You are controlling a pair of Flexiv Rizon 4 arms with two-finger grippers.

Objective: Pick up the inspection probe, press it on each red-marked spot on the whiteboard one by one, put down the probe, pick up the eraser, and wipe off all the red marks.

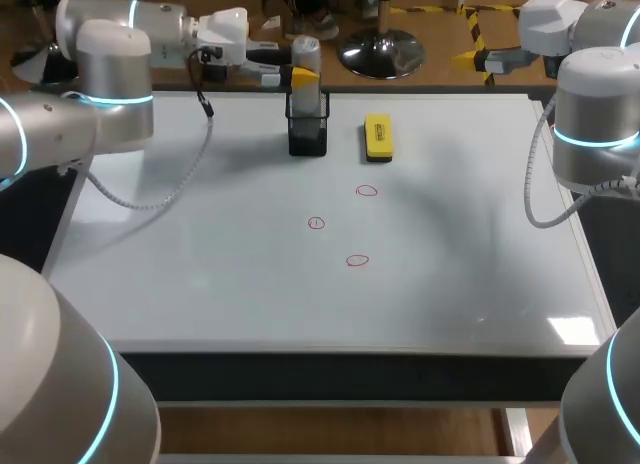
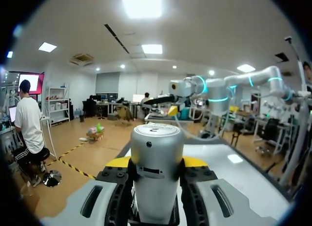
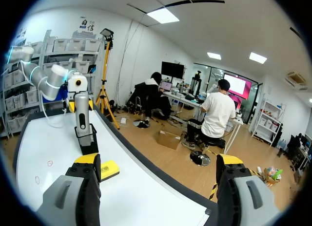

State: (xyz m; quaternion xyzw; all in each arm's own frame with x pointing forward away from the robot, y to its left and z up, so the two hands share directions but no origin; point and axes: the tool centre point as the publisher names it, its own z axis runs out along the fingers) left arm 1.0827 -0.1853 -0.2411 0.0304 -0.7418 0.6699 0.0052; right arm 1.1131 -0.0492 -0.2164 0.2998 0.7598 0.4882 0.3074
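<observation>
The inspection probe [image 1: 305, 56], a silver cylinder, stands upright in a black mesh holder [image 1: 307, 132] at the far middle of the whiteboard [image 1: 200, 264]. My left gripper [image 1: 298, 77] comes in level from the left and is shut on the probe [image 2: 157, 153], with a yellow fingertip [image 2: 118, 162] on each side. The yellow eraser [image 1: 378, 138] lies just right of the holder. Three red circles [image 1: 366, 191], [image 1: 316, 222], [image 1: 357, 260] are drawn mid-board. My right gripper [image 3: 158, 162] hangs open and empty at the far right corner, away from the probe [image 3: 82, 114] and eraser [image 3: 110, 169].
The holder [image 3: 88, 141] sits close to the board's far edge. The board's black frame [image 1: 350, 369] runs along the near side. My right arm's elbow [image 1: 597, 124] stands over the right edge.
</observation>
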